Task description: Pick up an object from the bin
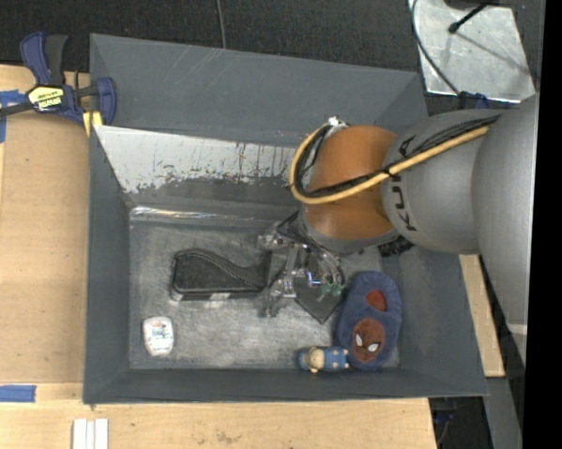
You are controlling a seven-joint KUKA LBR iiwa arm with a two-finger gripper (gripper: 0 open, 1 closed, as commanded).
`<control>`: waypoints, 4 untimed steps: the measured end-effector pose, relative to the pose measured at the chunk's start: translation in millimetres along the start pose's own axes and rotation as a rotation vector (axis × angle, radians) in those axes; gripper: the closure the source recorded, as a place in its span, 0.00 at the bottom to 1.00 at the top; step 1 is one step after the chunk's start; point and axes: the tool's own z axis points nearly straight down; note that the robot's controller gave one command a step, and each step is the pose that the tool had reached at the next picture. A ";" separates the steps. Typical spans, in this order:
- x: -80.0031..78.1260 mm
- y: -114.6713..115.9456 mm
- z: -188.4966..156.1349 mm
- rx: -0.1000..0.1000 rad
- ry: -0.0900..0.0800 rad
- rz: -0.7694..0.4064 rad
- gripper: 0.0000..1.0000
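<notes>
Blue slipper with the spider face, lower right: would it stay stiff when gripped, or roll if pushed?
The slipper looks like soft padded fabric, so it would probably sag or fold in a grip and feel light. It lies flat, so rolling seems unlikely; a push might nudge the small toy figure beside it.

place: robot lab | evidence: cabled KUKA arm (452, 195) over a grey metal bin (106, 285)
</notes>
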 end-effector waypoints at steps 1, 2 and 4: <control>31.6 56.5 -31.2 -0.002 0.009 -0.099 0.00; -34.5 39.5 3.9 0.001 0.027 0.058 0.00; 21.4 50.2 -92.7 -0.001 0.009 0.080 1.00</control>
